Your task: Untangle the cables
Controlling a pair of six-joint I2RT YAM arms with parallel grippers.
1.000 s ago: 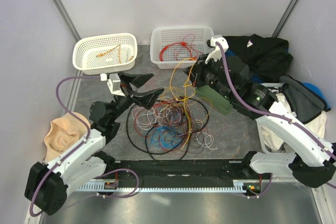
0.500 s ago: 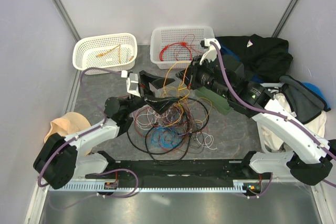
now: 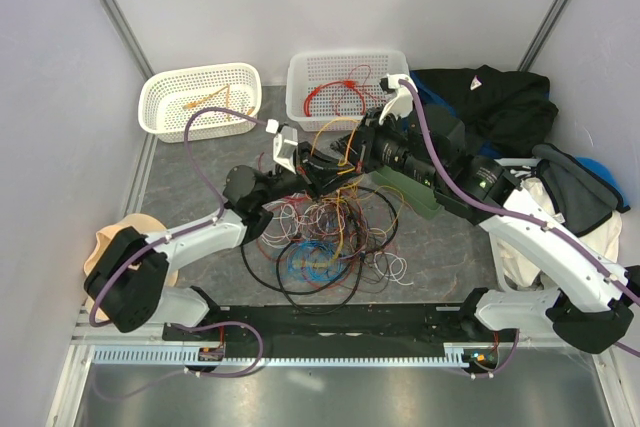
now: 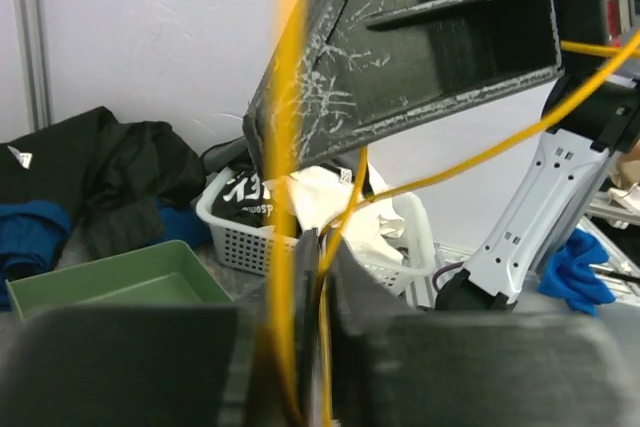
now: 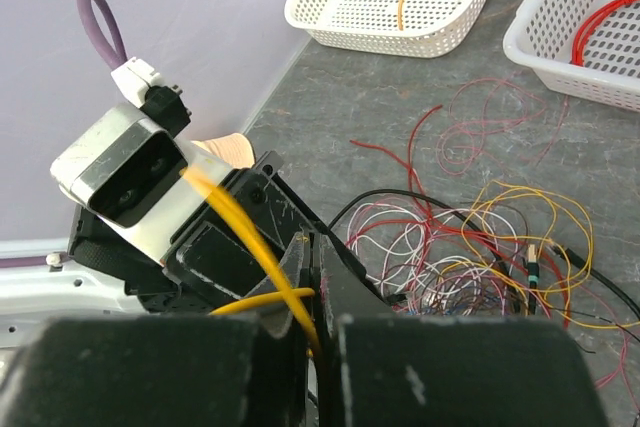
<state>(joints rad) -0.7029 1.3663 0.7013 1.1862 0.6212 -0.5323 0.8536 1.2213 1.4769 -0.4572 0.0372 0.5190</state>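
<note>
The cables (image 3: 325,232) lie in a loose tangle of red, white, yellow, blue and black wires mid-table. Above its far edge a yellow cable (image 3: 338,139) rises in loops. My right gripper (image 3: 348,155) is shut on that yellow cable (image 5: 250,232), which passes between its fingers (image 5: 300,267). My left gripper (image 3: 318,172) meets it head-on, a few centimetres away. Its jaws are closed on the same yellow cable (image 4: 335,237), pinched between the fingers (image 4: 360,297). In the left wrist view the right gripper's finger (image 4: 420,37) hangs just above.
Two white baskets stand at the back: the left one (image 3: 160,127) holds an orange cable, the right one (image 3: 297,97) a red cable. A green tray (image 3: 412,195) lies under the right arm. Dark clothes (image 3: 500,102) are piled at the back right, and a beige cloth (image 3: 110,247) lies at left.
My left arm swung right from beside the left basket to the middle, and its wide-open jaws closed on the yellow cable. The right gripper shifted slightly left and stayed shut.
</note>
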